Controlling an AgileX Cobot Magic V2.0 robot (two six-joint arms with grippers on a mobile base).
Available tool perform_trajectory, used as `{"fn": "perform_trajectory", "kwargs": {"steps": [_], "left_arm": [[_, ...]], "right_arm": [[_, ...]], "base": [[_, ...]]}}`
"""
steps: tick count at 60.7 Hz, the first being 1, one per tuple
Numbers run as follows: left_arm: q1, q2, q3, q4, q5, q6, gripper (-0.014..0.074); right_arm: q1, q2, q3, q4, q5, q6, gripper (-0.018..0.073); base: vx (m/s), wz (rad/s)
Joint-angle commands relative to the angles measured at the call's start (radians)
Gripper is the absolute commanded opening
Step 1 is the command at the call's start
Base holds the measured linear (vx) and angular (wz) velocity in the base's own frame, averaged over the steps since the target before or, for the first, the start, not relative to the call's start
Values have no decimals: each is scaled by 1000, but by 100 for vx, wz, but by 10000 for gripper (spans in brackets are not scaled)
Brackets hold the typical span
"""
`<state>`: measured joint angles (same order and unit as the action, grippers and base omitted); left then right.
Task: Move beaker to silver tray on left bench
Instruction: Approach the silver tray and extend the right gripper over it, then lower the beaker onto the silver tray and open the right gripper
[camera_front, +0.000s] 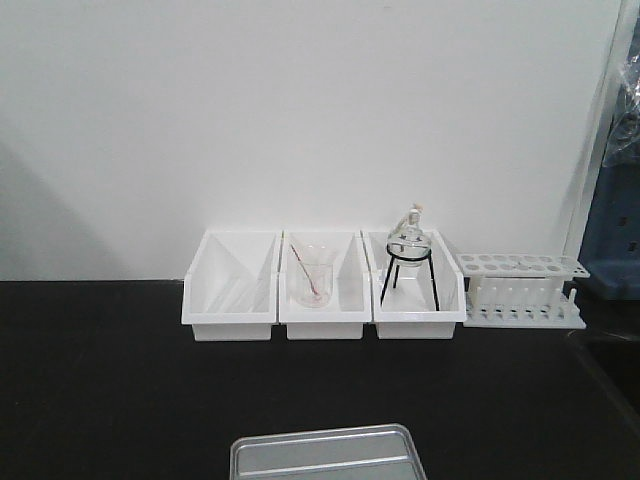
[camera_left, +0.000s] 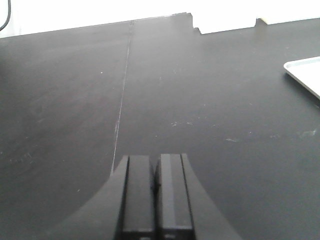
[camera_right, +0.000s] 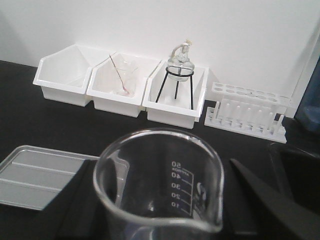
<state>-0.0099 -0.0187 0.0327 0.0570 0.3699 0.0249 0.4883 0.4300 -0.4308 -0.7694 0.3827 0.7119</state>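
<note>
Beakers (camera_right: 157, 185), two; silver tray (camera_right: 40, 172), one; bins (camera_right: 114, 101), three

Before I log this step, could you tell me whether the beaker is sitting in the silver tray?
No, the beaker is between the right fingers, beside the silver tray, not in it.

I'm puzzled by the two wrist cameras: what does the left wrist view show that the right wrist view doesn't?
Only the left wrist view: the left hand, its fingers shut together on nothing, and a seam running across the black bench. Only the right wrist view: the beaker between the fingers of the right hand, three white bins, a flask on a stand and a test-tube rack. Both: the black bench, the silver tray and the white wall.
</note>
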Motion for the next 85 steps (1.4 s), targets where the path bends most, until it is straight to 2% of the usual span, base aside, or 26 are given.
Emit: {"fn": "perform_trajectory", "kwargs": {"steps": [1, 16, 24, 31, 36, 46, 49, 54, 59, 63, 85], "left_arm": [[-6, -7, 20, -3, -75, -2, 1], [-6, -7, 20, -3, -75, -2, 1], [-6, -7, 20, -3, -75, -2, 1], [-6, -7, 20, -3, -75, -2, 1], [-6, -7, 20, -3, -75, -2, 1], [-6, -7, 20, -3, -75, -2, 1], [-6, -7, 20, -3, -75, -2, 1], [-6, -7, 20, -3, -75, -2, 1], [-6, -7, 20, -3, -75, -2, 1], [-6, -7, 20, -3, -75, -2, 1], [-6, -7, 20, -3, -75, -2, 1]], "right_arm": [[-3, 5, -30, -32, -58, 2, -11], [-3, 7, -30, -34, -96, 2, -11], [-3, 64, -30, -75, -260, 5, -11], [-7, 221, -30, -89, -402, 34, -11], [-37, 363, -30, -62, -550, 80, -11], [-158, 641, -30, 60, -1012, 73, -11], [-186, 721, -31, 102, -1110, 55, -11], [-225, 854, -42, 138, -1237, -57, -11], [-227, 968, -75, 137, -1270, -199, -11], [-220, 1047, -110, 144, -1272, -271, -11], [-219, 1471, -387, 133, -1356, -288, -11]], "base": [[0, 0], [0, 0], [0, 0], [0, 0], [0, 0], [0, 0], [0, 0], [0, 0], [0, 0], [0, 0], [0, 0]]}}
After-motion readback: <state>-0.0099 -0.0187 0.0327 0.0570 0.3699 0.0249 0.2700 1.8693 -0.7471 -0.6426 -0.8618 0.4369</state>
